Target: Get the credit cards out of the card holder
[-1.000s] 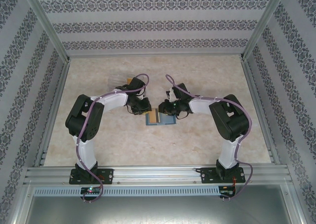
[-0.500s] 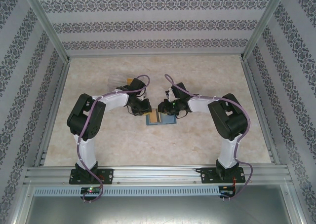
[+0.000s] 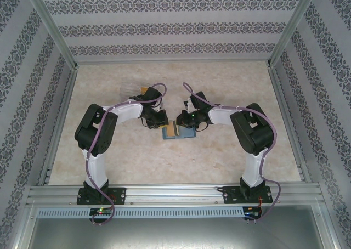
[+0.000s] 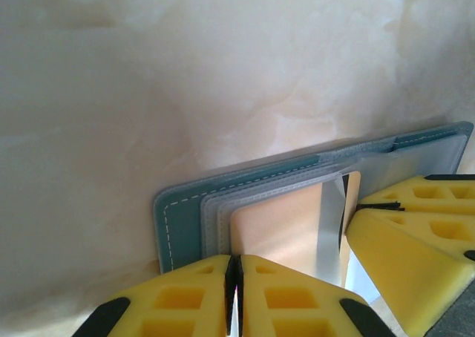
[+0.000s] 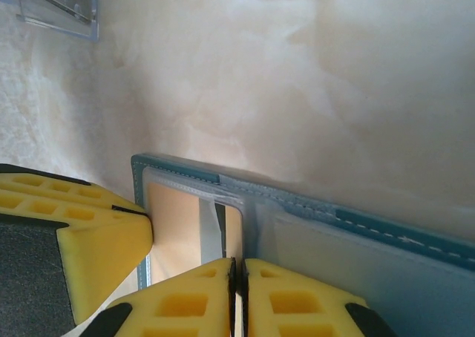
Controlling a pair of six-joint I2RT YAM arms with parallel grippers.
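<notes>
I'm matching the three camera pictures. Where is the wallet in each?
Top view: wallet at picture centre.
Left wrist: wallet at lower centre, running to the right edge.
Right wrist: wallet at lower centre, running to the right edge.
Shared landmark: the orange card inside it.

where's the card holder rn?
Top view: the card holder lies open at the centre of the table, between the left pincer and the right pincer.
</notes>
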